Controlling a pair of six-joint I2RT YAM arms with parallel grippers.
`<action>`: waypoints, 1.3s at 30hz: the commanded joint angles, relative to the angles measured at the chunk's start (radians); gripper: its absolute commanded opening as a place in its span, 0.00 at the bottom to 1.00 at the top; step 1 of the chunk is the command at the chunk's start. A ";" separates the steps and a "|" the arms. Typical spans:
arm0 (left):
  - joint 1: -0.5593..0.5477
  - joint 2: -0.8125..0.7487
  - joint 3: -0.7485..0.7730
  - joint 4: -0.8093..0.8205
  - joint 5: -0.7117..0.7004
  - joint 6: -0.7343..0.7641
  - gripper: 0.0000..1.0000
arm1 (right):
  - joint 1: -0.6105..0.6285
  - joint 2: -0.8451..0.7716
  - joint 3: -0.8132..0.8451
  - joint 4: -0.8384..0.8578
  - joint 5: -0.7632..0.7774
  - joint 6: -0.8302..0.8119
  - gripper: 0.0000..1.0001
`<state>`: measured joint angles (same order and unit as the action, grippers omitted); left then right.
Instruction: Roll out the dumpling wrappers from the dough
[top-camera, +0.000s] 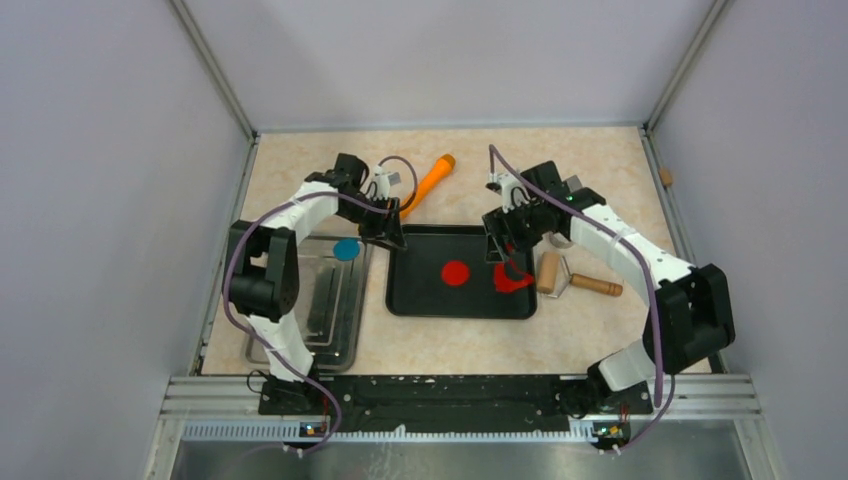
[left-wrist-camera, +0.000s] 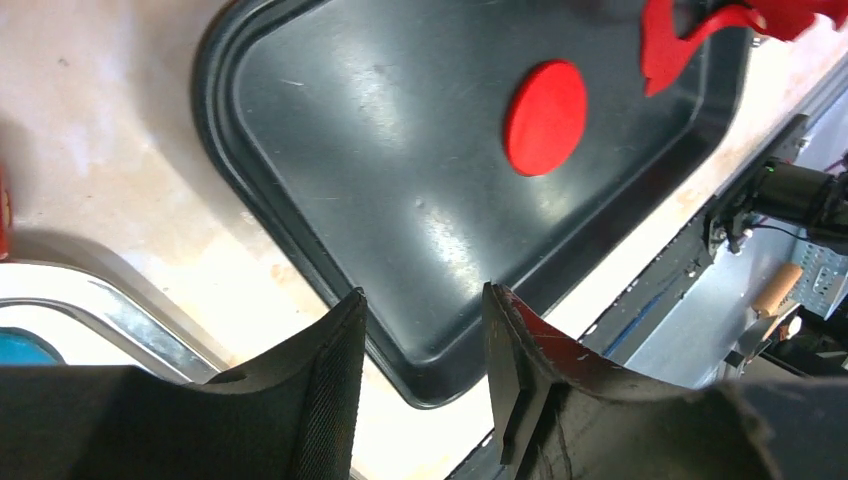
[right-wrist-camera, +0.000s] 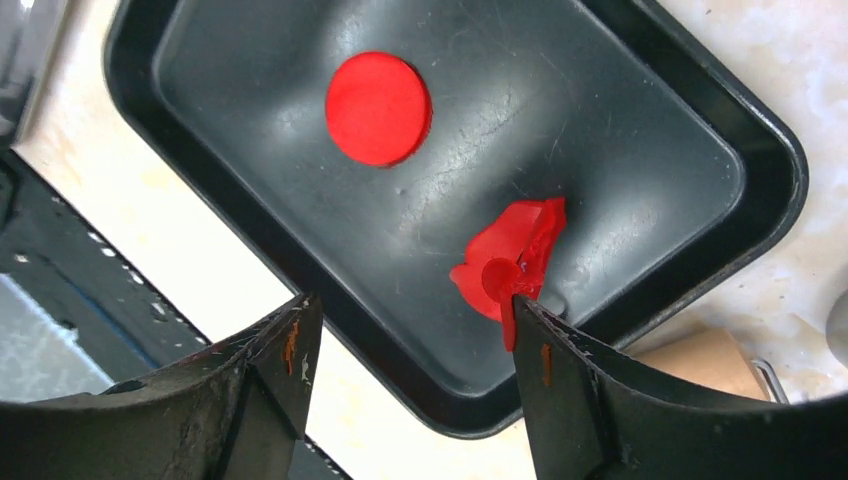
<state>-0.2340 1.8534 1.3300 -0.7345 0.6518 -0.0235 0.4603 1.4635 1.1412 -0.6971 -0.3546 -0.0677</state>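
A flat round red dough disc (top-camera: 455, 272) lies in the middle of the black tray (top-camera: 420, 295). A ragged red dough scrap (top-camera: 512, 278) lies at the tray's right side. My right gripper (top-camera: 500, 250) hangs just above the scrap, jaws open; in the right wrist view (right-wrist-camera: 410, 310) the scrap (right-wrist-camera: 510, 260) clings to the tip of one finger (right-wrist-camera: 545, 350). The disc (right-wrist-camera: 378, 107) lies apart from it. My left gripper (top-camera: 388, 236) is open and empty over the tray's back left corner (left-wrist-camera: 422, 310). The left wrist view shows the disc (left-wrist-camera: 545, 117) and scrap (left-wrist-camera: 690, 45).
A wooden rolling pin (top-camera: 575, 280) lies right of the tray. An orange tool (top-camera: 430, 180) lies behind the tray. A metal tray (top-camera: 310, 310) on the left holds a blue disc (top-camera: 346, 249). Walls enclose the table.
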 joint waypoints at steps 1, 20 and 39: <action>-0.003 -0.102 -0.006 0.016 0.088 0.014 0.50 | -0.075 0.034 0.105 0.024 -0.168 0.061 0.70; -0.210 -0.105 -0.057 0.605 0.173 -0.337 0.63 | -0.059 -0.208 -0.068 0.063 -0.252 -0.817 0.94; -0.276 -0.158 -0.153 0.805 0.170 -0.383 0.71 | 0.000 -0.389 -0.178 0.319 -0.163 -0.292 0.93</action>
<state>-0.5385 1.7756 1.1851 0.0757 0.8146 -0.4435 0.4896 1.0042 0.8082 -0.4118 -0.4717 -0.6975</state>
